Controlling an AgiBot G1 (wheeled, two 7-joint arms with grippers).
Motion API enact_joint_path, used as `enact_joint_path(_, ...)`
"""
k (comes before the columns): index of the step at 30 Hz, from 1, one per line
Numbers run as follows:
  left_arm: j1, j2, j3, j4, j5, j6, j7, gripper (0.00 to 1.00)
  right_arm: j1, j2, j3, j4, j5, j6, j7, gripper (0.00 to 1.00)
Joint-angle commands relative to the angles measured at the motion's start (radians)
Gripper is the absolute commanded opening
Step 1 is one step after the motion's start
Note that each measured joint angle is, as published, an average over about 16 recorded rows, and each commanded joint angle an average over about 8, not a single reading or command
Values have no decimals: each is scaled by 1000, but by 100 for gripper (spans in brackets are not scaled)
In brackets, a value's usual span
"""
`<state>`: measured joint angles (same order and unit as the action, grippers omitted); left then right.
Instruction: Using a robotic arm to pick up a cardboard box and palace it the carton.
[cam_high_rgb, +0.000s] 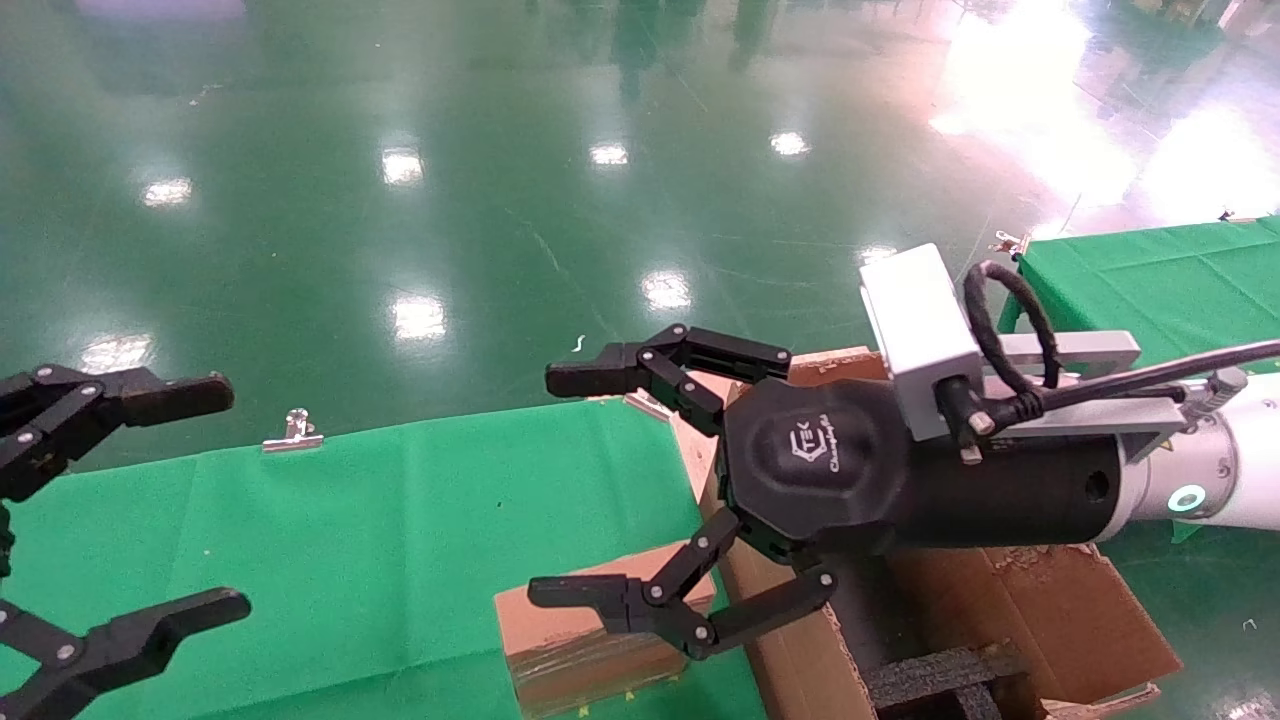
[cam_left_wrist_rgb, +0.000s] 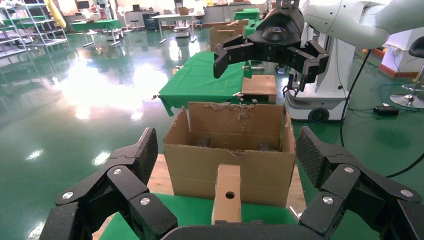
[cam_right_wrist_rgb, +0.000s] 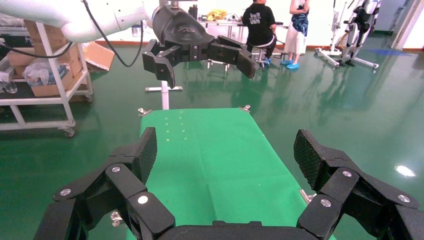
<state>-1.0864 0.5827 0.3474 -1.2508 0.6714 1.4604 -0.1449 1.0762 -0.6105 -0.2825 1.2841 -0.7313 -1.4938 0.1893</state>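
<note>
- Room: big hall, glossy green floor (cam_high_rgb: 420, 200) with bright light reflections; the right wrist view shows two people (cam_right_wrist_rgb: 260, 25) at the far end, a white wheeled rack (cam_right_wrist_rgb: 45, 100) with boxes, more equipment stands behind.
- Tabletop (cam_high_rgb: 380, 540): covered in green cloth, held at the far edge by a metal clip (cam_high_rgb: 292, 432); a second green-covered table (cam_high_rgb: 1160, 280) sits well apart, on the robot's right.
- Carton (cam_high_rgb: 1050, 610): large brown corrugated, open top with ragged torn flaps, black foam inserts (cam_high_rgb: 940, 675) inside; it stands at the right end of the tabletop.
- Robotic arm (cam_high_rgb: 1240, 460): white glossy, comes in from the right, silver-white camera block (cam_high_rgb: 915, 320) and looped black cable (cam_high_rgb: 1010, 320) at the wrist.
- Right end effector (cam_high_rgb: 590, 490): black, fingers spread wide, holding nothing; hangs in the air above the carton's left edge and over the cardboard box, not touching it.
- Left end effector (cam_high_rgb: 200, 500): at the left edge of the head view over the tabletop's left end, fingers spread, empty, idle.
- Cardboard box (cam_high_rgb: 590, 640): small, closed, brown, clear tape on it; lies on the tabletop just beside the carton's left wall; the left wrist view shows a round hole (cam_left_wrist_rgb: 229, 195) in its top face.
</note>
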Motion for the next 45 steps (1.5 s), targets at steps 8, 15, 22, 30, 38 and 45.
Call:
enact_joint_path(8, 0, 0, 0, 0, 0, 0, 0, 100, 0, 0, 0, 0, 0, 0, 0, 100)
enact_joint_path(15, 0, 0, 0, 0, 0, 0, 0, 55, 0, 0, 0, 0, 0, 0, 0, 100)
enact_joint_path(22, 0, 0, 0, 0, 0, 0, 0, 0, 0, 0, 0, 0, 0, 0, 0, 100)
enact_joint_path(30, 0, 0, 0, 0, 0, 0, 0, 0, 34, -3, -37, 13, -94, 3, 2, 100)
enact_joint_path(38, 0, 0, 0, 0, 0, 0, 0, 0, 161, -70, -172, 6, -369, -23, 30, 100)
enact_joint_path(45, 0, 0, 0, 0, 0, 0, 0, 0, 265, -163, -280, -60, -561, -56, 9, 100)
